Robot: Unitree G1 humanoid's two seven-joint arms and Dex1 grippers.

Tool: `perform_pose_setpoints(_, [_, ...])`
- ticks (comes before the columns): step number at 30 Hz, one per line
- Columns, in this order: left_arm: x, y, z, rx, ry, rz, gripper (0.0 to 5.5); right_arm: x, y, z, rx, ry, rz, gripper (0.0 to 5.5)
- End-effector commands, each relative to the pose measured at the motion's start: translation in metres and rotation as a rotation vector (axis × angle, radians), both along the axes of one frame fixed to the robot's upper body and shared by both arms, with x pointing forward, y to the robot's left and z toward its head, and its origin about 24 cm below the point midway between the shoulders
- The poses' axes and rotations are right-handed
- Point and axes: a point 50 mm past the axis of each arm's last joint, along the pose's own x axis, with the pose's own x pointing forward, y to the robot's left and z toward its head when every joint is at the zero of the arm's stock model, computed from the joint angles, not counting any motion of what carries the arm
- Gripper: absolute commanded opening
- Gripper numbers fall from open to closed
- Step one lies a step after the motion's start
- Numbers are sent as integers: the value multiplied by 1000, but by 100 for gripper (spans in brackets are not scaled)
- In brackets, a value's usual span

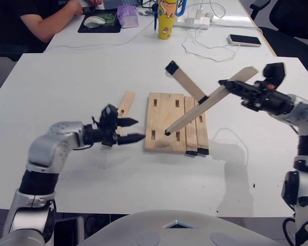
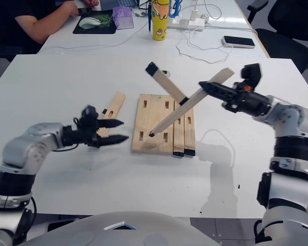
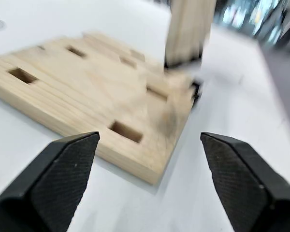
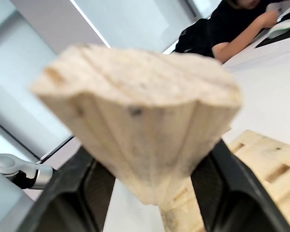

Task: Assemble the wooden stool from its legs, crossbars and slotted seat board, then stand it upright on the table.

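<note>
The left gripper hovers with its fingers apart, just beside the left edge of the slotted seat board, which lies flat on the table. The right gripper is clenched on a tilted leg, whose black tip hovers above the board.

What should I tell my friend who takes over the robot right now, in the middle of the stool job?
Left pincer: open, empty, beside the seat board's left edge.
Right pincer: shut on a leg, held slanted, its lower tip in the air above the board.
The seat board lies flat on the table. Two legs lie along its right side, the held leg's crossbar slants above them, and a slotted crossbar lies left of the board.
Done: a crossbar is joined to the held leg.
Left: fit legs and crossbars, then stand the stool upright.
</note>
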Motion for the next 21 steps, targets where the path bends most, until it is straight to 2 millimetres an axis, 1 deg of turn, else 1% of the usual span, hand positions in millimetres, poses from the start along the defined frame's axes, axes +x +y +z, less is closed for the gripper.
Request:
perform_pose_setpoints(1, [-9, -43, -4, 101, -298, -234, 389, 8, -27, 30, -33, -87, -95, 206])
perform_pose_setpoints(2, [-6, -48, -9, 154, -375, -281, 389, 12, -30, 32, -32, -99, -118, 206])
perform_pose_setpoints(5, [5, -56, -13, 208, -532, -335, 389, 19, -28, 31, -16, -103, -118, 206])
perform_pose_setpoints(8, [11, -62, -22, 257, -602, -384, 389, 20, -25, 24, 1, -90, -98, 206])
perform_pose_setpoints(12, [11, -73, -36, 252, -585, -424, 389, 21, -18, 17, 22, -79, -70, 206])
perform_pose_setpoints(15, [10, -79, -42, 240, -572, -421, 389, 21, -15, 14, 26, -72, -61, 206])
perform_pose_setpoints(18, [15, -84, -44, 249, -577, -405, 389, 21, -14, 12, 26, -68, -58, 206])
perform_pose_setpoints(21, [24, -81, -49, 317, -563, -340, 389, 20, -13, 11, 19, -68, -53, 206])
